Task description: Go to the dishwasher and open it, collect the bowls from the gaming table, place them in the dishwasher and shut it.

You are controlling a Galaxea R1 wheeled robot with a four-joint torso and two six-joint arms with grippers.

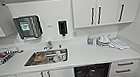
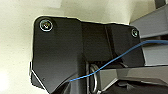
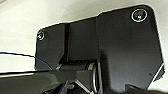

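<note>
- One dark opening breaks the run of white cabinets under the tabletop [image 1: 92, 54]: the dishwasher [image 1: 91, 74], to the right of the sink [image 1: 46, 56], with what looks like racked interior on show.
- No steel front or bar handle is visible across that gap, so I judge the door is already down and the opening step done, though the door itself falls below the edge of the head view.
- Several dishes sit in the sink, a drying rack [image 1: 1, 57] stands at the far left of the tabletop, and a small stack of plates [image 1: 103, 41] rests near the right corner.
- Neither bowls nor the gaming table appear from where the robot faces, so the step in hand seems to lie between opening and collecting.
- Both wrist views look along the arms' own dark plates against a pale surface; I cannot tell whether the fingers of either arm are open or closed.
- Next, I reckon, calls for turning away from the dishwasher without clipping the lowered door, then driving off to find the gaming table.
</note>
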